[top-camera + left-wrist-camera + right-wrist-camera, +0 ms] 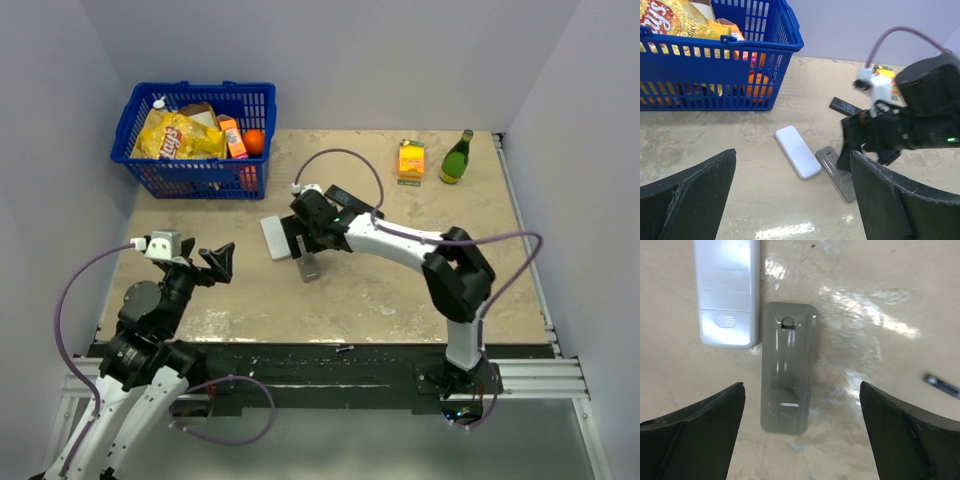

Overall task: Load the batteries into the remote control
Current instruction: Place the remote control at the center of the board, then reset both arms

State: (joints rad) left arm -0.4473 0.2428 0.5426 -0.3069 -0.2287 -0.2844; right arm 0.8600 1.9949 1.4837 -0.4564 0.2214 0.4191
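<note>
A grey remote control [787, 375] lies back-up on the table with its battery bay uncovered and nothing showing inside; it also shows from the left wrist [837, 173] and from above [308, 266]. A white remote [727, 290] lies just left of it. My right gripper [801, 395] hangs open right above the grey remote, holding nothing. One battery [345, 348], a thin dark cylinder, rests on the black front rail. A small blurred dark stick [941, 383] lies at the right. My left gripper [218, 262] is open and empty at the table's left, facing the remotes.
A blue basket [140, 110] of snacks stands at the back left. A yellow box [411, 158] and a green bottle [457, 157] sit at the back right. A slim black remote-like piece [842, 105] lies behind my right gripper.
</note>
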